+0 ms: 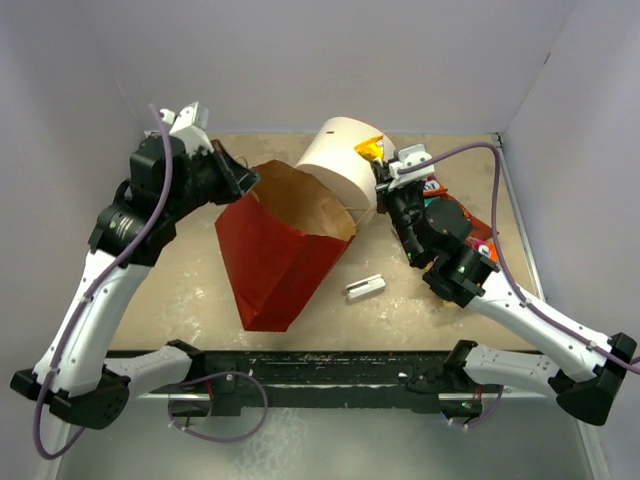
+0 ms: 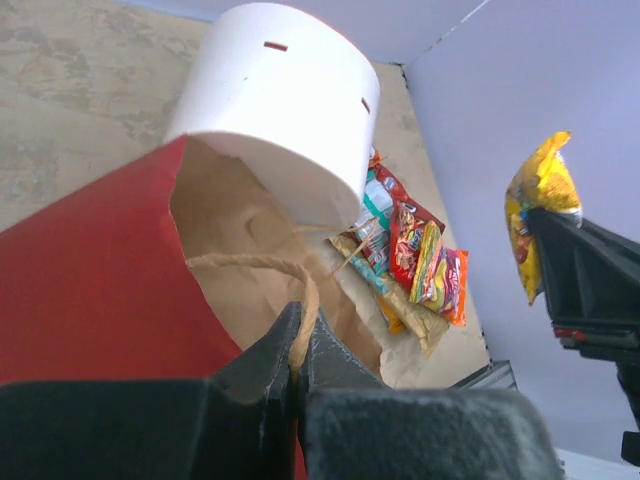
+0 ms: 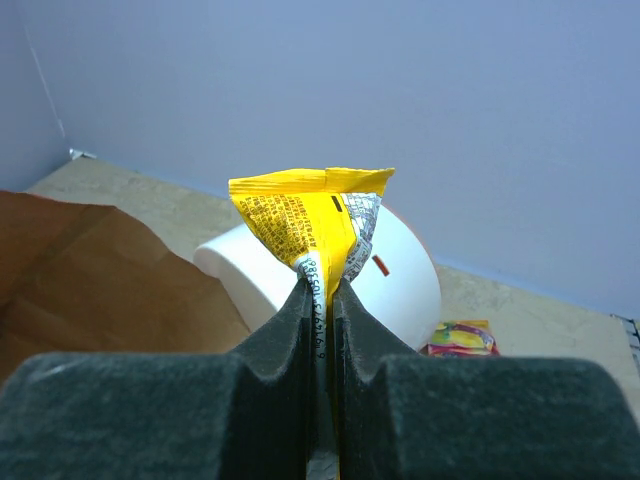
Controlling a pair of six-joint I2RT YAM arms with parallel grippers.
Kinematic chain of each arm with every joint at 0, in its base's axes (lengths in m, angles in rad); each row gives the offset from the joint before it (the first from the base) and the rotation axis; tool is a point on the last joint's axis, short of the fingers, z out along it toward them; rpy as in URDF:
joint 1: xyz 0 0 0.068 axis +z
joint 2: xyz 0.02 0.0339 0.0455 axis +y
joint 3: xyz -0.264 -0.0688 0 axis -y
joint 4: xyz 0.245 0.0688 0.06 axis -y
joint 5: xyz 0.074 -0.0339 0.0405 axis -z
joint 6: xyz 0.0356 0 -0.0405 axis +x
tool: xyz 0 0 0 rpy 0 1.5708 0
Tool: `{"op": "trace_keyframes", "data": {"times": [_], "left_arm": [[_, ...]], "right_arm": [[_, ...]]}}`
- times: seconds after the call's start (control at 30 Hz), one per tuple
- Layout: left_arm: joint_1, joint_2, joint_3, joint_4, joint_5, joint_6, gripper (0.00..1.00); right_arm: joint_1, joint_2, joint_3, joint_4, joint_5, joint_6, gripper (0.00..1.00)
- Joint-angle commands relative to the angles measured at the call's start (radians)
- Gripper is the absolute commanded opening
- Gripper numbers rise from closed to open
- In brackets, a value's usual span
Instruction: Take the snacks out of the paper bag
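The paper bag (image 1: 275, 255) is held up tilted, red outside, its brown mouth (image 1: 305, 198) open toward the back right. My left gripper (image 1: 245, 180) is shut on the bag's twine handle (image 2: 262, 263) at the mouth's rim (image 2: 298, 345). My right gripper (image 1: 383, 165) is shut on a yellow snack packet (image 1: 370, 147) and holds it up above the white cylinder; the packet stands between the fingertips (image 3: 328, 290). Several more snack packets (image 2: 415, 255), red, teal, orange and yellow, lie on the table just outside the bag's mouth, behind my right arm (image 1: 435, 187).
A big white cylinder (image 1: 340, 165) lies on its side against the bag's mouth at the back. A small grey metal bracket (image 1: 365, 288) lies on the table right of the bag. Walls enclose the table at the back and both sides.
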Motion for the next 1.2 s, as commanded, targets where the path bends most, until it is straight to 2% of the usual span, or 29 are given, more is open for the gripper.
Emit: {"op": "trace_keyframes", "data": {"times": [0.0, 0.13, 0.23, 0.4, 0.5, 0.6, 0.73, 0.9, 1.17], "left_arm": [[-0.001, -0.169, -0.14, 0.019, -0.079, -0.076, 0.0], [-0.001, -0.313, -0.371, -0.063, -0.151, -0.176, 0.0], [-0.001, -0.379, -0.475, -0.081, -0.172, -0.223, 0.0], [-0.001, -0.4, -0.46, -0.175, -0.251, -0.223, 0.03], [-0.001, -0.385, -0.409, -0.296, -0.325, -0.224, 0.03], [-0.002, -0.391, -0.391, -0.371, -0.376, -0.228, 0.08], [-0.001, -0.414, -0.377, -0.392, -0.392, -0.23, 0.21], [-0.001, -0.403, -0.278, -0.463, -0.46, -0.234, 0.48], [-0.001, -0.39, -0.167, -0.516, -0.541, -0.214, 0.77]], "right_arm": [[0.0, -0.012, 0.041, -0.007, 0.052, 0.058, 0.0], [-0.002, -0.014, 0.026, -0.02, 0.042, 0.103, 0.0], [-0.002, -0.01, 0.021, -0.019, 0.049, 0.134, 0.0], [-0.002, 0.016, 0.038, -0.037, 0.059, 0.174, 0.0], [-0.002, 0.033, 0.051, -0.041, 0.059, 0.178, 0.0], [-0.002, 0.04, 0.059, -0.04, 0.058, 0.184, 0.0], [-0.002, 0.061, 0.069, -0.053, 0.055, 0.186, 0.0], [-0.01, 0.078, 0.082, -0.101, 0.076, 0.214, 0.0], [-0.123, 0.12, 0.097, -0.289, 0.063, 0.399, 0.0]]}}
